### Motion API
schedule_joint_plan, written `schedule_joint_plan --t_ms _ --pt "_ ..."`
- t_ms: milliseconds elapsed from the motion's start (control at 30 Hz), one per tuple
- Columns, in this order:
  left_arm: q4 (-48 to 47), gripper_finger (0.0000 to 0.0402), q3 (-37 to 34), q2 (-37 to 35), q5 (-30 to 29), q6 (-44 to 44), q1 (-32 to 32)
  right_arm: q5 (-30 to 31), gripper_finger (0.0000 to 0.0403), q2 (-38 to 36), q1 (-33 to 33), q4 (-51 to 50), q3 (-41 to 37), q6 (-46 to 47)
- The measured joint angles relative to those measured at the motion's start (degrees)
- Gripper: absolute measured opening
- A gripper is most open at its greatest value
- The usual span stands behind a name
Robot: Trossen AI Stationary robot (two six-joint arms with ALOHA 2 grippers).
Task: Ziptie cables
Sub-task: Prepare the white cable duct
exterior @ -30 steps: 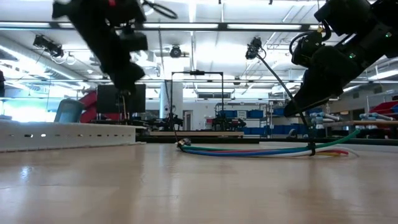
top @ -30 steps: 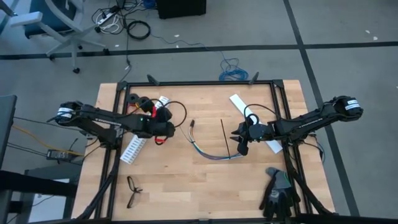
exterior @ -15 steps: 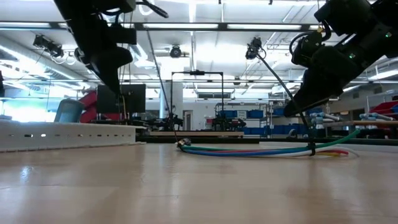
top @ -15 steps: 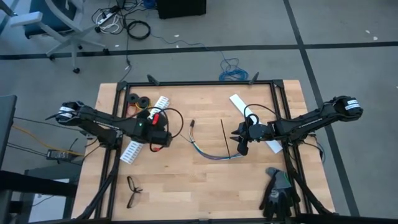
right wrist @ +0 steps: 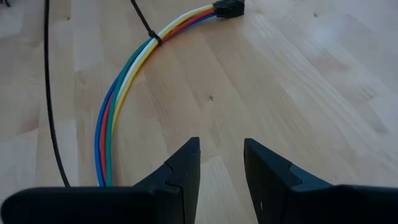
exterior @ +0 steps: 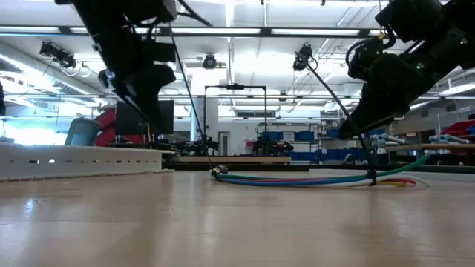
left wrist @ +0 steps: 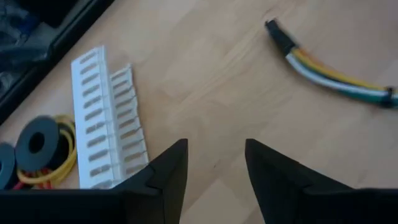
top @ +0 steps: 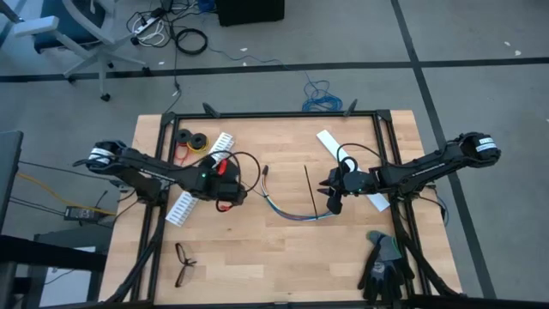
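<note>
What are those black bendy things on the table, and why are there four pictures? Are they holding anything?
Those are two robot arms, each ending in a claw. One picture looks down from above, one peeks across the tabletop, and two come from little cameras on the arms' wrists. On the wooden table lie the cables, a bunch of colourful wires already tied at two spots with black zipties, a white slotted strip, glasses and gloves. The left claw is open over bare wood, holding nothing. The right claw hovers by the wires, holding nothing.

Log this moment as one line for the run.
left gripper: open, empty, above table | right gripper: open, beside cables | two zipties already on
</note>
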Motion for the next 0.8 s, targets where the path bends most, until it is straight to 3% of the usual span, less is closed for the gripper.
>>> schedule_joint_plan --t_ms 367,600,800 --pt "-12.43 0.0172 -0.02 12.19 1.64 -10.86 1.8 -0.02 0.0111 0.0 0.02 0.66 0.0 1.54" --pt "-13.38 0.0172 -0.02 17.77 3.25 -11.7 2.37 -0.02 0.0111 0.0 0.02 0.83 0.0 2.17" --pt "-13.64 0.0172 2.0 18.1 7.91 -11.72 2.06 -0.01 0.0111 0.0 0.0 0.82 0.0 2.21"
